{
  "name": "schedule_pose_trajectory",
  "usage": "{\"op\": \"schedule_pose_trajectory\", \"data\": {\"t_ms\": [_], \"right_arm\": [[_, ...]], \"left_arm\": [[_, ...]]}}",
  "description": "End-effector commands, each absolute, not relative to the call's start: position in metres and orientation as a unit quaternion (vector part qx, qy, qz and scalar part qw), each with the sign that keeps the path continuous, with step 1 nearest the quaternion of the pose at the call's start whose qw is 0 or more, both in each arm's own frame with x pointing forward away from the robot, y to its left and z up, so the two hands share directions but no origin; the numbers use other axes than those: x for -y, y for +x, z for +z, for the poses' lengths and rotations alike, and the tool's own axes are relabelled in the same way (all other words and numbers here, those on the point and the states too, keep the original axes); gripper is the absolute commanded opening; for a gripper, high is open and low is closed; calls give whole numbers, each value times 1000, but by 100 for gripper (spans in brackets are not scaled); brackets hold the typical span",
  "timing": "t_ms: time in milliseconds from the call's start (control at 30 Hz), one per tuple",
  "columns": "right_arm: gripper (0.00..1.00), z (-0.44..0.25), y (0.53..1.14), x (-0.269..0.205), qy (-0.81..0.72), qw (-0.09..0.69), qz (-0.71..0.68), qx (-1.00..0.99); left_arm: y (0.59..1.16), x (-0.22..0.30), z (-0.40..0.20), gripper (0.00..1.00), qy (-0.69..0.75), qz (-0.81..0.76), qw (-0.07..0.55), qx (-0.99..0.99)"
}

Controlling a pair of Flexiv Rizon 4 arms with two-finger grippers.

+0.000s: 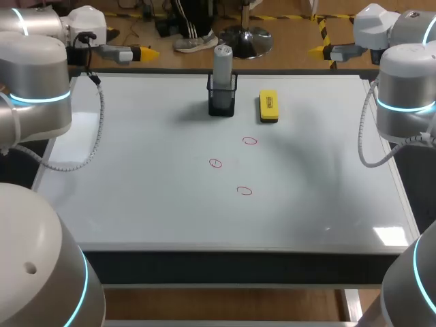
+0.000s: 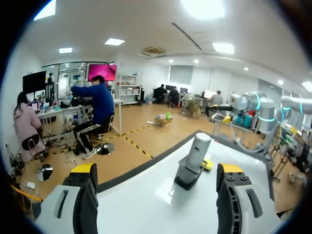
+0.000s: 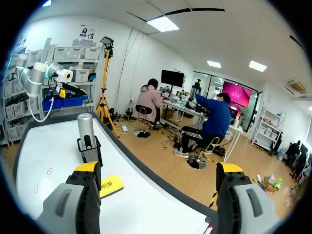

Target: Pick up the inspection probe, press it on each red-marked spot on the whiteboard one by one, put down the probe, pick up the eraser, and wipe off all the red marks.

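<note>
Now the left gripper point(image 2: 157, 171) and right gripper point(image 3: 158, 169) are spread wide, holding nothing; one should grasp the upright probe point(image 1: 223, 60) above its holder point(image 1: 222, 103), then lift straight.

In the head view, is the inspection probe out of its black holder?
No, the inspection probe stands upright in the black holder, beside the yellow eraser.

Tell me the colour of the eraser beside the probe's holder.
The eraser is yellow, with a dark marking on top; clearest in the head view.
</note>
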State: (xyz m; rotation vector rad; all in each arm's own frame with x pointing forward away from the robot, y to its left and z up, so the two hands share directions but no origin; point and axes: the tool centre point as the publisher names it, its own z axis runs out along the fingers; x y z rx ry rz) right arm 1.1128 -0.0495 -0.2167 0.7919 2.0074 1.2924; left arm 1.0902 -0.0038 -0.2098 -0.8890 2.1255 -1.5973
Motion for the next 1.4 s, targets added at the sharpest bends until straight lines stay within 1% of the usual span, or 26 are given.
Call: {"op": "schedule_pose_trajectory", "data": {"t_ms": [33,467,667,967,1200,1400], "right_arm": [[100,-217,1113,50,299,308,489,-760],[100,-217,1113,50,299,308,489,-760],[100,-217,1113,50,299,308,489,-760],[100,-217,1113,50,299,308,489,-760],[100,-217,1113,50,299,308,489,-760],[100,-217,1113,50,299,308,489,-760]], "left_arm": [[1098,10,-211,100,-274,-572,155,-758],[1103,64,-213,100,-110,-606,70,-785],[1109,85,-219,100,-69,-616,41,-783],[1116,113,-225,100,-38,-625,18,-779],[1109,141,-232,100,-27,-632,3,-774],[1100,157,-238,100,-33,-635,2,-771]]}}
